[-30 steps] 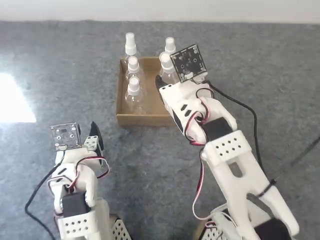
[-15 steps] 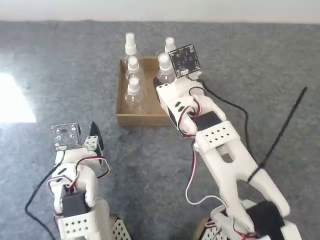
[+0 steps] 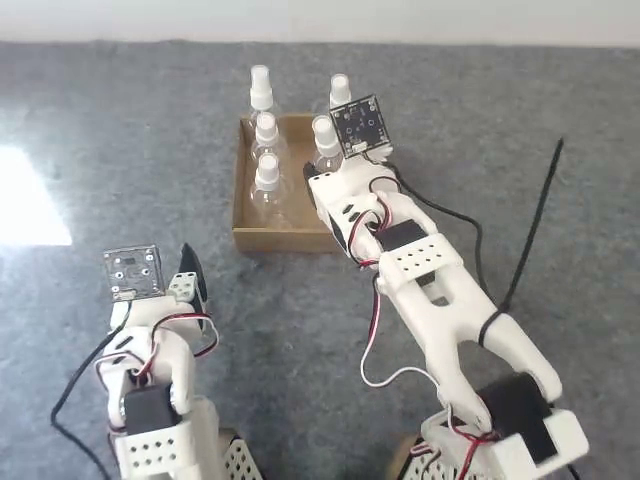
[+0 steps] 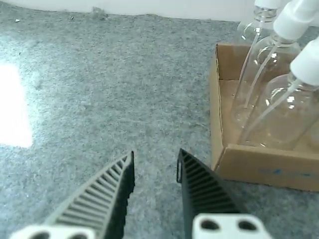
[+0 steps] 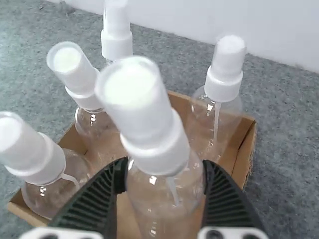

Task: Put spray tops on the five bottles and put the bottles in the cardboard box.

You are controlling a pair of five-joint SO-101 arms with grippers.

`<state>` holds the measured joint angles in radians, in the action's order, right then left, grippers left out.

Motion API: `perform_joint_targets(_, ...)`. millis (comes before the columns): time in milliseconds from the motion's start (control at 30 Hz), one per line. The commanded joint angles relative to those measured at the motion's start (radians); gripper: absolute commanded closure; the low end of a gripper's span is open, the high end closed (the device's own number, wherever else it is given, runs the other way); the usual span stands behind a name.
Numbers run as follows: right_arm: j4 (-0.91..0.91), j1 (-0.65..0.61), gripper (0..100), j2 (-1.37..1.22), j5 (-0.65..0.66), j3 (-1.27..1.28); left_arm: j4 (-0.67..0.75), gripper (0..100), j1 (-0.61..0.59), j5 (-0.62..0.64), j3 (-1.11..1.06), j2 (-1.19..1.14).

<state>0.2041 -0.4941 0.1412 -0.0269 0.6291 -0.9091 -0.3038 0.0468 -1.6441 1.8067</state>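
With spray tops on all five, four bottles (image 3: pixel 267 172) apparently stood in the cardboard box (image 3: pixel 240 205) near the tabletop's (image 3: pixel 120 130) far edge, the right gripper (image 5: pixel 162 172) clasped the fifth bottle (image 5: pixel 137 99) inside it, seemingly leaving only release, and the empty left gripper (image 4: pixel 155 157) was narrowly parted.

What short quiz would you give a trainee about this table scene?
1. True or false: the left end effector is shut.
2. The right end effector is shut on: A) a bottle B) a cable C) nothing.
3. How many white spray tops can you count in the high view?
Key: 1 false, it is open and empty. 2 A. 3 five.
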Motion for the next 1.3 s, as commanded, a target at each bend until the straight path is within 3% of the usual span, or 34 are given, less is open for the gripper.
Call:
perform_joint_targets(0, -0.044, 0.015, 91.2, -0.004, -0.009, -0.066, 0.031, 87, 0.003, -0.034, -0.005, 0.012)
perform_joint_targets(1033, -0.088, 0.061, 90.2, -0.114, -0.011, -0.061, 0.031, 87, 0.003, -0.035, -0.007, 0.012)
perform_joint_targets(1267, -0.087, 0.058, 75.4, -0.114, -0.015, -0.038, 0.031, 87, 0.003, -0.035, -0.008, 0.012)
